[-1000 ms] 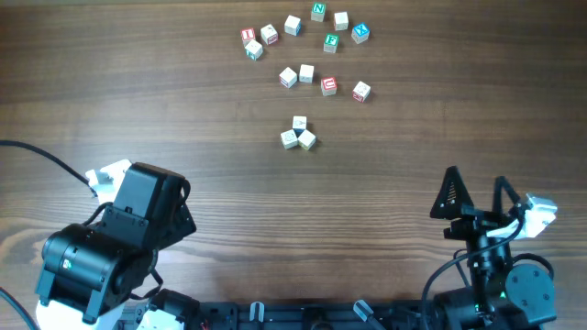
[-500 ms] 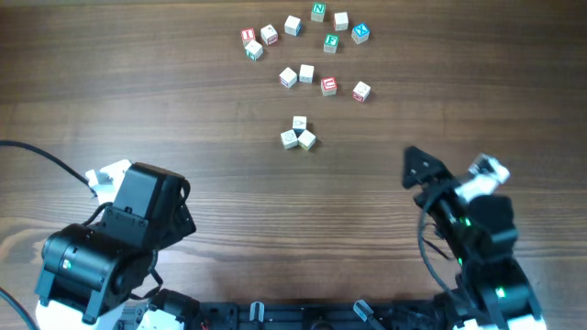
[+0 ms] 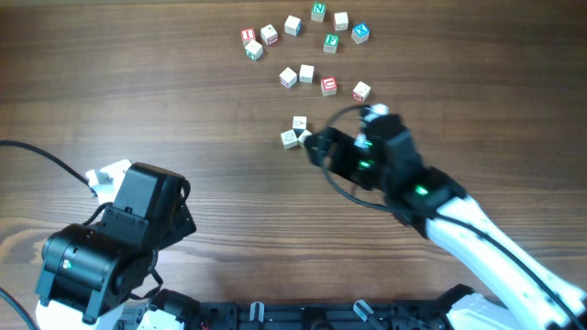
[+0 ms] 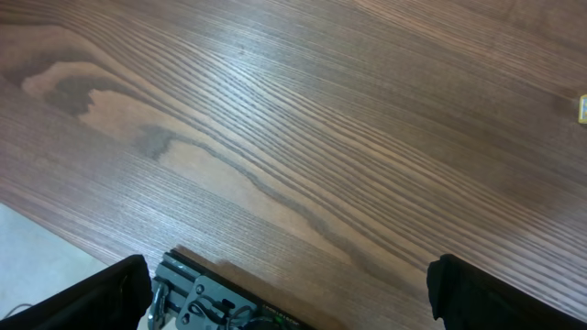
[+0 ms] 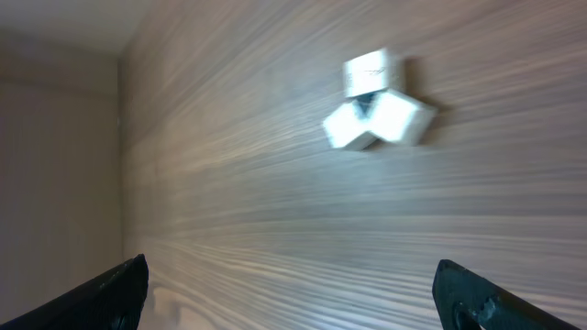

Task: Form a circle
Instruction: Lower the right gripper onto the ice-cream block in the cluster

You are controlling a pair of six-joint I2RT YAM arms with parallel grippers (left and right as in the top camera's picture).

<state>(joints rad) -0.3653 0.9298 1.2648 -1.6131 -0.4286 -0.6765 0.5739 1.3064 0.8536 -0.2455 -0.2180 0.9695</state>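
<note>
Several small pale wooden alphabet cubes lie scattered at the far middle of the table, among them a green N cube (image 3: 318,11), a blue cube (image 3: 360,33) and a red cube (image 3: 328,85). Nearer, three cubes (image 3: 298,133) sit bunched together, touching. My right gripper (image 3: 316,147) reaches in from the right, open, its tips just right of that bunch. The blurred right wrist view shows the bunch (image 5: 376,101) ahead of the open right gripper (image 5: 293,302), with nothing between the fingers. My left gripper (image 4: 293,302) is open over bare wood.
The left arm (image 3: 119,234) is folded at the front left corner, with a black cable (image 3: 37,156) running off to the left. A grey base rail (image 4: 211,293) lies under the left gripper. A pale cube edge (image 4: 582,108) peeks in at the right.
The right arm has swung from the front right corner out across the table to the bunch of three cubes. The left arm and all the cubes have stayed still.
</note>
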